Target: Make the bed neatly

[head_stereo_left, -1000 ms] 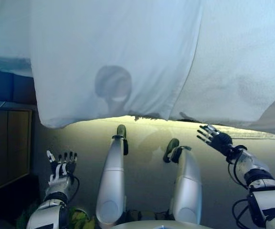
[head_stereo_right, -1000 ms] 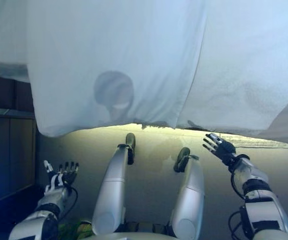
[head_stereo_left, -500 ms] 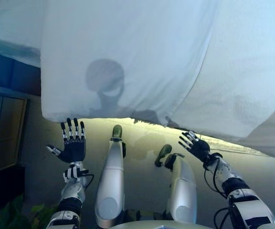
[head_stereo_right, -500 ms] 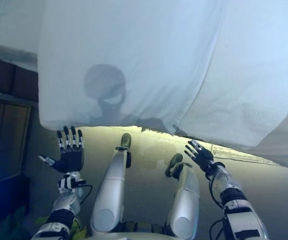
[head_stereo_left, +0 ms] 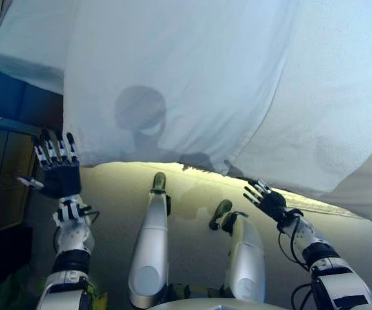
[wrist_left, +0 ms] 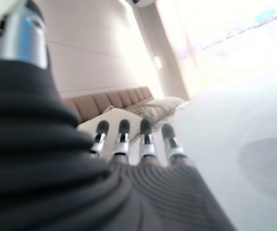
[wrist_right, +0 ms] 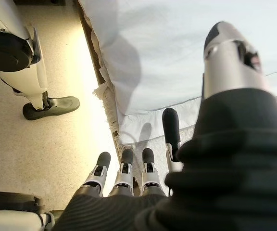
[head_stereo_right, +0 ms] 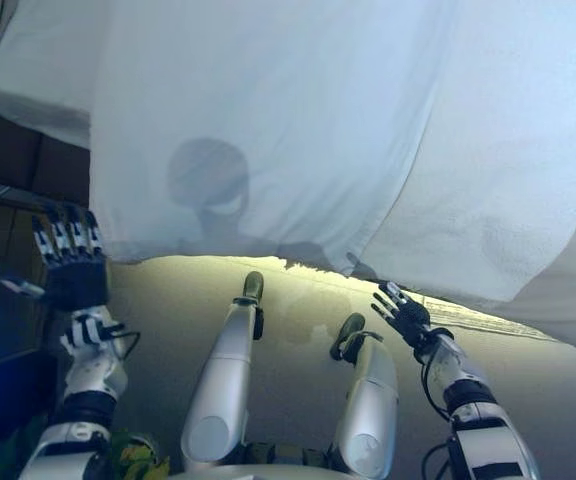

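Fingers on the left hand (head_stereo_left: 58, 173) are standing straight and spread, holding nothing, with the palm raised just beside the lower left corner of the white sheet (head_stereo_left: 192, 77). That sheet is hanging over the bed's near edge and draping toward the floor (head_stereo_left: 192, 187), so the corner hem looks like the sensible place to take hold. It is reading as thin, light and limp; I judge it will bunch and slip unless pinched firmly. Left of it, the dark bed frame (head_stereo_left: 5, 116) is showing below the cloth and may be crowding the hand's approach. In the left wrist view, a pillow (wrist_left: 153, 107) is lying against the padded headboard (wrist_left: 105, 98) farther up the bed. To the right, a second, thicker, fuzzier blanket (head_stereo_left: 341, 110) is overlapping the sheet and looks heavier. The right hand (head_stereo_left: 268, 199) is hovering just below its fringed hem, fingers apart and empty.
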Controlling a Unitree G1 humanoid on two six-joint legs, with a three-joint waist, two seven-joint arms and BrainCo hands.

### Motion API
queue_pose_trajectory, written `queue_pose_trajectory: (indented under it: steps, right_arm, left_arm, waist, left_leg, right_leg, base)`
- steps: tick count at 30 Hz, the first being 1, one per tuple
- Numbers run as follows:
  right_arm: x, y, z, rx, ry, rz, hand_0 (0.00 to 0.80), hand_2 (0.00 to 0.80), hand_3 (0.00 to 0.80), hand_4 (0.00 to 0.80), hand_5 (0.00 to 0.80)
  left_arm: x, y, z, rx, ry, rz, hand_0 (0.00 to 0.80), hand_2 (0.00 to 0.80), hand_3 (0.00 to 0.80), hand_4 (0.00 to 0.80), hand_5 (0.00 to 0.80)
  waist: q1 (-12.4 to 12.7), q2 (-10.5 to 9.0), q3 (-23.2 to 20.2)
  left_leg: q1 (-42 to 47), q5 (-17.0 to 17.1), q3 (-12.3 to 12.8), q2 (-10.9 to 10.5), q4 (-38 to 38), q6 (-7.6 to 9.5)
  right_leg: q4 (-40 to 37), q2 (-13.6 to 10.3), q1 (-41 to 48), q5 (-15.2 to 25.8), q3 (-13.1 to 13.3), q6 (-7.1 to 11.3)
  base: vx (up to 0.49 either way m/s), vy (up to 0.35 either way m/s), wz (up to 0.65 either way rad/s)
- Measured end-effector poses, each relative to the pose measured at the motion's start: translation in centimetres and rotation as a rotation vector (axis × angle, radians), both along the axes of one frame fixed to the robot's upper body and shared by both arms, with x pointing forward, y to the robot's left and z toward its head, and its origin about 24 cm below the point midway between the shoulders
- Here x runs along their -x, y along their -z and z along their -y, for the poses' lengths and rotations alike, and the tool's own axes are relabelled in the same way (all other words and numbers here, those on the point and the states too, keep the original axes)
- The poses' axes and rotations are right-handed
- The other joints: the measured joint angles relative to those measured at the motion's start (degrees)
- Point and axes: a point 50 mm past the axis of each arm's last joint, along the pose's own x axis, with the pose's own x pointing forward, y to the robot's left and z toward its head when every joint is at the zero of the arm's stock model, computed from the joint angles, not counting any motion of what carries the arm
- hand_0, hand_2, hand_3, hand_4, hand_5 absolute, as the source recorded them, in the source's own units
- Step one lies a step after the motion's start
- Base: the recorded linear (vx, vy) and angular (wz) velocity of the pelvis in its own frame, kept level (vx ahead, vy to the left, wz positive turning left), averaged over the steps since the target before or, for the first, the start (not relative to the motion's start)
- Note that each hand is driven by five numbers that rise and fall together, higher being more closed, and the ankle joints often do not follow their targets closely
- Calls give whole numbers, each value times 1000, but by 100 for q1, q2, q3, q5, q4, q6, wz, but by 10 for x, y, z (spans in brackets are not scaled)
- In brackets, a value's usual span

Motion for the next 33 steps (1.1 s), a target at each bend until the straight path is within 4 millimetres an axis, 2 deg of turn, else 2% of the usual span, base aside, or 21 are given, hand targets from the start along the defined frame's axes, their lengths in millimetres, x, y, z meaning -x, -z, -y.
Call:
queue_pose_trajectory:
  steps: [3,4,9,15,20,24,26,33]
  right_arm:
    - [0,-2,7,17,-4,1,0,0,0,0,0]
    - [-1,-4,11,26,0,2,0,0,0,0,0]
    - [-2,-10,25,60,14,6,0,0,0,0,0]
    - [-14,-24,24,63,-8,58,0,0,0,0,0]
    - [-15,-29,33,83,-2,65,0,0,0,0,0]
    - [-19,-37,39,99,-1,85,0,0,0,0,0]
    - [-25,-46,41,109,-2,110,0,0,0,0,0]
    - [-33,-59,45,100,3,157,0,0,0,0,0]
  left_arm:
    - [-6,-8,-8,-15,-12,-13,0,0,0,0,0]
    - [-9,-11,-10,-18,-15,-15,0,0,0,0,0]
    - [-22,-17,-8,-51,17,-45,0,0,0,0,0]
    - [-32,-30,-7,-97,38,-46,0,0,0,0,0]
    - [-38,-32,-6,-109,54,-87,0,0,0,0,0]
    - [-42,-31,-11,-103,44,-133,0,0,0,0,0]
    - [-43,-33,-20,-105,19,-156,0,0,0,0,0]
    - [-55,-45,-32,2,-43,-221,0,0,0,0,0]
  waist:
    - [-128,-9,-3]
    - [-166,-17,1]
    - [-284,-58,-2]
    - [-442,-83,2]
    - [-470,-83,3]
    - [-508,-83,3]
    - [-591,-83,3]
    - [-575,-98,11]
  left_leg:
    - [-69,-66,51,16,135,25]
    - [-112,-114,40,35,182,15]
    - [-300,-228,162,132,413,56]
    - [-698,-300,189,167,682,73]
    - [-971,-394,271,225,925,94]
    - [-1267,-452,335,236,1067,178]
    - [-1470,-466,326,228,1172,180]
    - [-2058,-479,182,245,1439,191]
  right_leg:
    - [54,12,-81,31,82,49]
    - [59,23,-125,-3,106,8]
    - [135,107,-338,49,249,24]
    - [275,154,-738,50,368,44]
    - [354,204,-1042,85,528,79]
    - [408,218,-1363,151,629,108]
    - [449,217,-1530,165,647,126]
    - [575,272,-1979,195,616,129]
  base:
    - [42,73,-11]
    - [100,61,-15]
    - [22,79,-17]
    - [29,85,-10]
    - [14,94,-16]
    - [6,99,-11]
    - [-20,53,-5]
    - [-9,-9,-1]
